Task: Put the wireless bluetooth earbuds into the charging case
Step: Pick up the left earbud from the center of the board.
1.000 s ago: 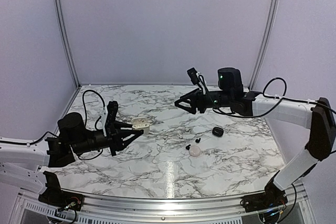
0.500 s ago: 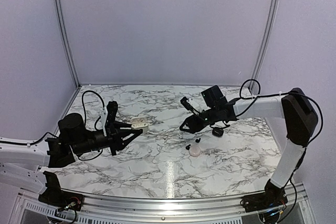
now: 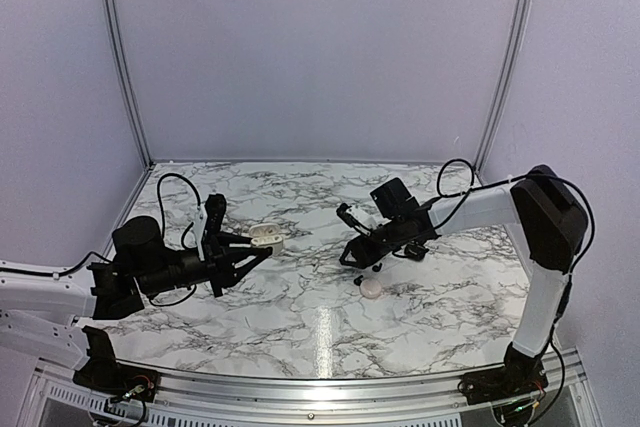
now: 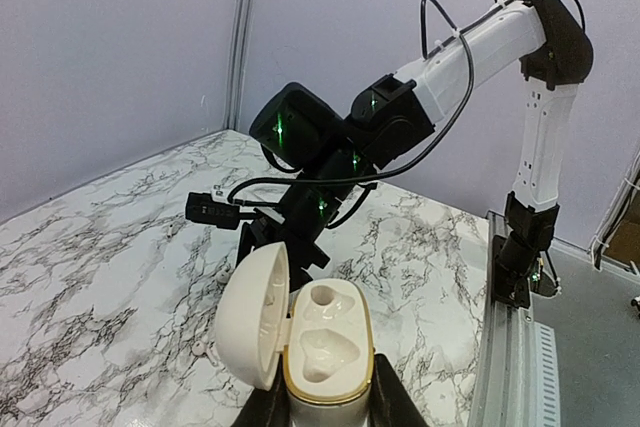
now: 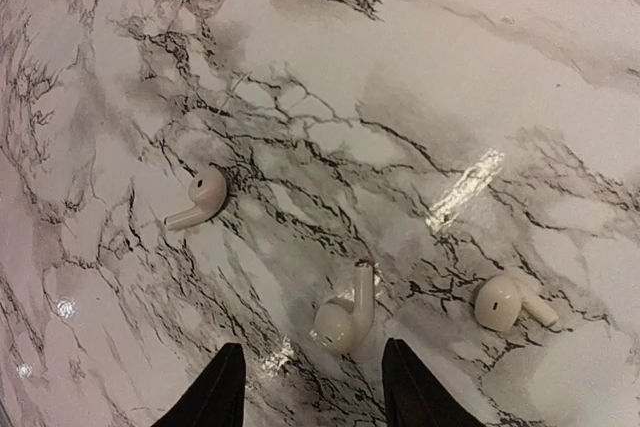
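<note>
A marble worktop (image 3: 300, 307) spans the scene. At the left, the left tool (image 3: 252, 246) is clenched around the white charging case (image 4: 320, 347), whose lid is swung open so its wells show. Right of centre, the right tool (image 5: 312, 387) hangs released, low over three white earbuds (image 5: 345, 317) lying loose on the worktop. The middle earbud lies just ahead of its spread fingers.

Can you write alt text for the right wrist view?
Three white earbuds lie apart on a marble table. The open right hand shows two black fingers at the bottom edge, the middle earbud just beyond their gap.
</note>
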`<state>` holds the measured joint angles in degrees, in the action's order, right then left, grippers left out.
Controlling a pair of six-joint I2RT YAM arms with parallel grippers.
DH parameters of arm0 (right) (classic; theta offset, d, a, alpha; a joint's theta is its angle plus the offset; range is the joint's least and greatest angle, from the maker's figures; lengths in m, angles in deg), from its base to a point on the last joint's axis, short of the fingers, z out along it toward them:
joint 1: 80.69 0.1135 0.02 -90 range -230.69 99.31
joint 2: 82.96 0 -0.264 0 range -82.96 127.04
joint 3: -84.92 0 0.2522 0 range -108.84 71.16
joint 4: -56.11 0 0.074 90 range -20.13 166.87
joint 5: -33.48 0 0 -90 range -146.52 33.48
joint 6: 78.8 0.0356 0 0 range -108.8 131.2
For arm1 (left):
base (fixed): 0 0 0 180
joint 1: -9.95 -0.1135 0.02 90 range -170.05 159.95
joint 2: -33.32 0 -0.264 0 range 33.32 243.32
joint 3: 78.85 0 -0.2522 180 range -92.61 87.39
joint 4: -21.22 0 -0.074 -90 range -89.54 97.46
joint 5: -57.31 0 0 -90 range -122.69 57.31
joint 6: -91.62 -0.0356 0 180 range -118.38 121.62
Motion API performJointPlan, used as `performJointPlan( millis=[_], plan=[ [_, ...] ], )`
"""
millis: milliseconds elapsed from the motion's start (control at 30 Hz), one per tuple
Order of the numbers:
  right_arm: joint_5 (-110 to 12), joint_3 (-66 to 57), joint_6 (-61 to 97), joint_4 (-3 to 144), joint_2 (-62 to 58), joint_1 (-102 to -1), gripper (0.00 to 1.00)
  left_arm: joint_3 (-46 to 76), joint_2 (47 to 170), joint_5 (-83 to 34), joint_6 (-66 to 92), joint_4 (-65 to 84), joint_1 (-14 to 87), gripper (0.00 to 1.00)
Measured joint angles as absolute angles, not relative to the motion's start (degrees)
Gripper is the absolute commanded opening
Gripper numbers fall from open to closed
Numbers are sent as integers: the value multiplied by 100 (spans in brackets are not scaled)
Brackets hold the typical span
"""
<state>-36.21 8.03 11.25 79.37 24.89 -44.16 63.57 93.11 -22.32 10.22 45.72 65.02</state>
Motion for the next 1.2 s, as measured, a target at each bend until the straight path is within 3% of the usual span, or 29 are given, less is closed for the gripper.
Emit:
performJointPlan(
  millis=[367, 767, 1200],
  plan=[
    [-4403, 497, 926, 8090, 2804, -3933, 45, 6357, 9330, -2228, 1011, 4572, 6502, 2],
    [-5061, 497, 797, 8105, 2836, -3891, 26, 6357, 9330, -2228, 1003, 4572, 6502, 2],
    [-4877, 492, 616, 7920, 2878, -3933, 11, 6388, 9330, -2230, 970, 4572, 6502, 2]
  ],
)
